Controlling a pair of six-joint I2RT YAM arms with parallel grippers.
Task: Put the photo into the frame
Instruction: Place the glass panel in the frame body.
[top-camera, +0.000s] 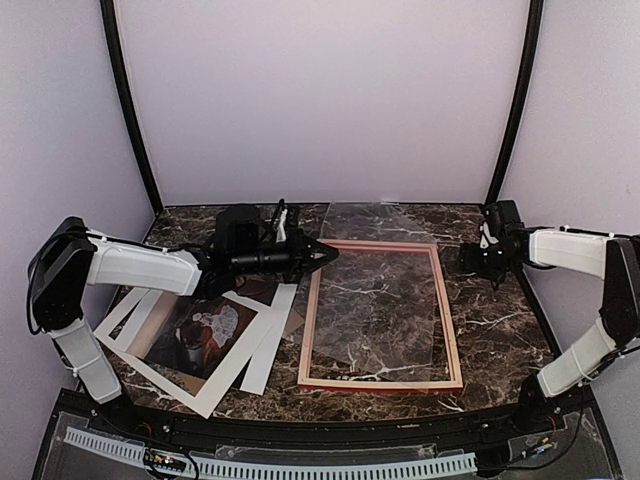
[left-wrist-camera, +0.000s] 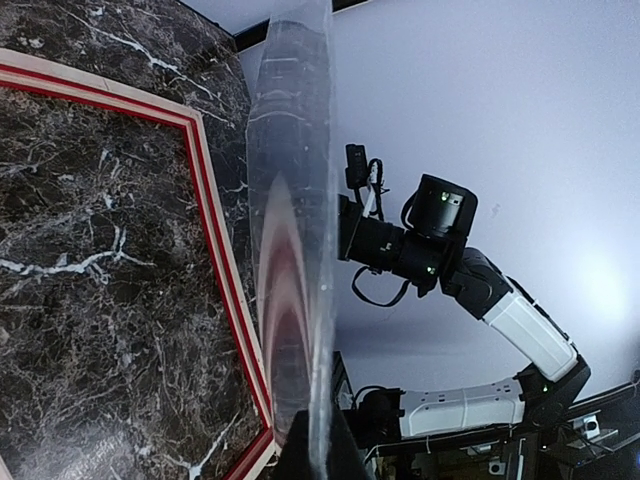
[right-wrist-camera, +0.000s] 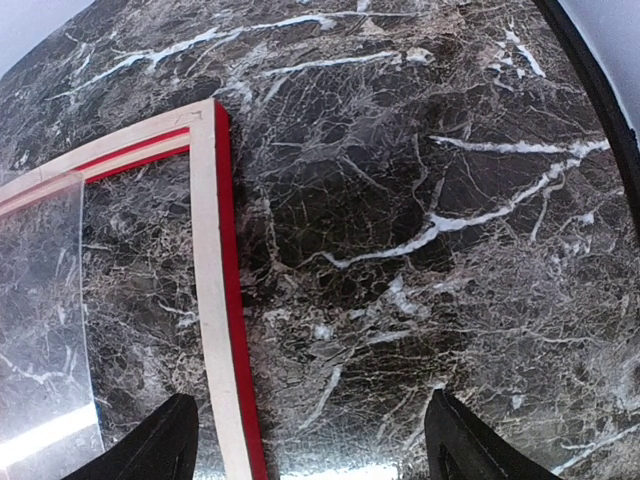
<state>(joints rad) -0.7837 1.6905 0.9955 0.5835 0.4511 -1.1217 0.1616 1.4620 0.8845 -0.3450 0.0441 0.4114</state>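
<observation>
The frame (top-camera: 380, 312) lies flat at mid-table, pale wood side up with red showing at its edges. It also shows in the left wrist view (left-wrist-camera: 205, 190) and the right wrist view (right-wrist-camera: 207, 260). The photo (top-camera: 205, 330), dark with a white figure, lies left of the frame among white sheets. My left gripper (top-camera: 326, 252) is shut on the left edge of a clear pane (top-camera: 375, 225) and holds it tilted over the frame. The pane shows edge-on between the fingers in the left wrist view (left-wrist-camera: 300, 250). My right gripper (top-camera: 490, 262) is open and empty over bare marble just right of the frame's far right corner.
A white mat (top-camera: 245, 365) with a cutout lies over and around the photo, with a pale brownish board (top-camera: 148, 320) partly under it. Purple walls and black corner posts (top-camera: 128, 110) close in the table. The right arm (left-wrist-camera: 450, 250) shows beyond the pane.
</observation>
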